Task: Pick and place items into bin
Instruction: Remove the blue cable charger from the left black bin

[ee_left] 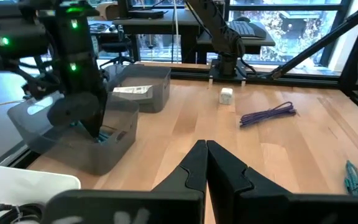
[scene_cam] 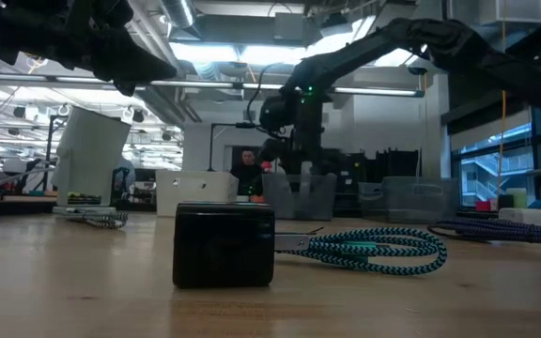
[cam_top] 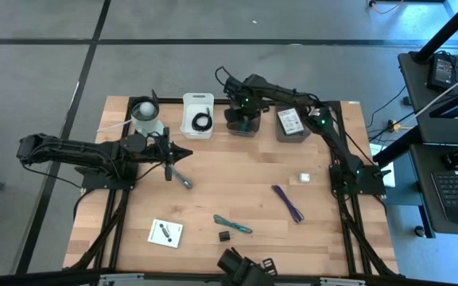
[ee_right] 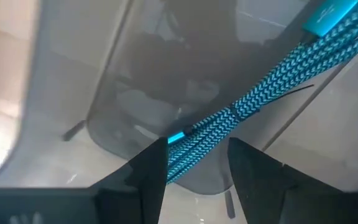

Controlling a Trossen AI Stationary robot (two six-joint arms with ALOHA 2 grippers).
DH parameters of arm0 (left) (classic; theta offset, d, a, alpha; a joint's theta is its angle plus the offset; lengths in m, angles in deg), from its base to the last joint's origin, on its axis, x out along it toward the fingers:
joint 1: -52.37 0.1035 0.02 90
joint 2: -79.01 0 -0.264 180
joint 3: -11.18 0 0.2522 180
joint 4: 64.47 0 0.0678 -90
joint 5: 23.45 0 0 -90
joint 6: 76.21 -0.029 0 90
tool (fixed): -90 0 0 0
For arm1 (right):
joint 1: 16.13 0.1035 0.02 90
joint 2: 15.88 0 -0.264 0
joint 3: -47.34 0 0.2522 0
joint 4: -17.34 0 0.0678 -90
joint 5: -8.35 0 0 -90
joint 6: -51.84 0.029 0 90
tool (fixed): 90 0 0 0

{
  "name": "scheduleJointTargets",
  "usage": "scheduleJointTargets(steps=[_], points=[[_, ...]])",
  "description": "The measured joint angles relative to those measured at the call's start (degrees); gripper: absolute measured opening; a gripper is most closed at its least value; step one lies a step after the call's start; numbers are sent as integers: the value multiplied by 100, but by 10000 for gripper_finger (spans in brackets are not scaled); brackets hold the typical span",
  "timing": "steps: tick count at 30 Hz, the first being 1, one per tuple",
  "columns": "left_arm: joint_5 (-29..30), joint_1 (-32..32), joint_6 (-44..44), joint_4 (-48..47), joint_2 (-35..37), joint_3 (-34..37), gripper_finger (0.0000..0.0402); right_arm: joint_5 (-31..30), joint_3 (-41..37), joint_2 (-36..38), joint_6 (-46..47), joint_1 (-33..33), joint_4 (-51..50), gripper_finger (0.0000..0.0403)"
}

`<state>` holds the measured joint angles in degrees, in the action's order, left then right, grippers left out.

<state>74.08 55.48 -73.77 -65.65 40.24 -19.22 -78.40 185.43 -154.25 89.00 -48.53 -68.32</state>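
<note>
A teal braided cable [ee_right: 229, 118], woven in a herringbone pattern with a flat teal plug at one end, lies in the clear grey plastic bin [cam_top: 243, 125] at the table's far edge. The right claw [ee_right: 194, 163] is down inside that bin, its two dark wedge-shaped fingers standing apart with the cable running between and just beyond their tips; whether they touch it cannot be told. Just beside this bin sits a second clear bin [cam_top: 292, 127] holding a white printed card [cam_top: 290, 121]. Well away from the claw, on the bare wooden table, lie a white cube [cam_top: 303, 178], a purple strip [cam_top: 287, 202], a second teal braided cable [cam_top: 232, 224] and a small black block [cam_top: 224, 236]. The left claw [cam_top: 186, 153] hangs over the table with its fingers pressed together, holding nothing
</note>
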Motion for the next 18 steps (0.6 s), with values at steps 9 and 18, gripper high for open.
scheduleJointTargets(steps=[9, 18], points=[[2, 0, 23, -56, 0, 0, 2, -49, 2, -236, -121, 4, -77, 170], [2, 0, 83, -83, 2, 0, 2, -96, 4, -244, -172, 11, 122, 102]])
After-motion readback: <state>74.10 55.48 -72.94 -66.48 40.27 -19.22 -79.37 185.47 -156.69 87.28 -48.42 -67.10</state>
